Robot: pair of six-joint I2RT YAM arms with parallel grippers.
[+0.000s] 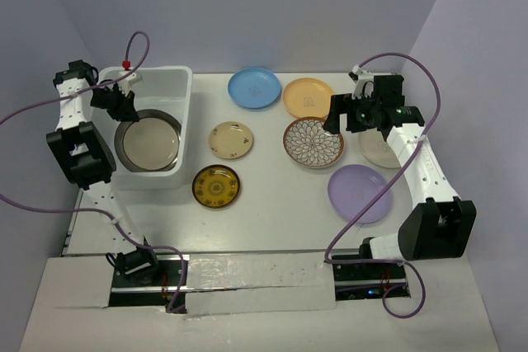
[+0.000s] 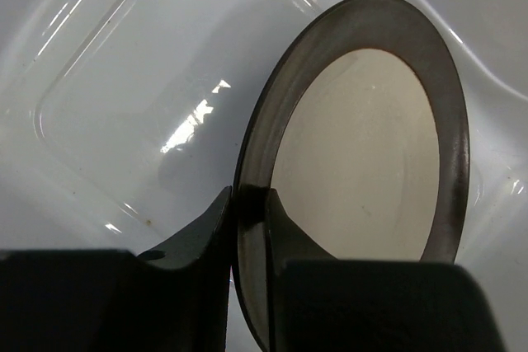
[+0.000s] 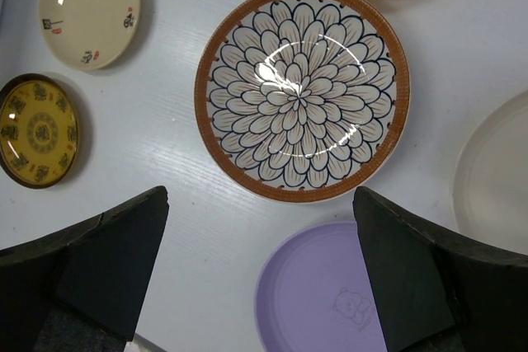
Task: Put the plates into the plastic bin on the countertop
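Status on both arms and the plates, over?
Left jaws astride dark-rimmed plate rim inside bin, grip unclear. Right jaws wide open above floral plate. Lavender plate nearest, not touching it.

Narrow countertop [image 1: 200,113] gap between bin [image 1: 161,76] and cream plate [image 1: 231,139]

The left arm [image 1: 81,152] stands at the bin's [image 1: 185,121] left wall and bends over it. The left end effector [image 2: 249,197] points down inside the bin, its fingers [image 2: 198,237] narrowly flanking a plate [image 2: 371,162] rim; whether they pinch it is unclear. The right arm [image 1: 422,172] reaches forward, well right of the bin. The right end effector [image 3: 260,195] faces down, jaws spread wide, holding nothing.
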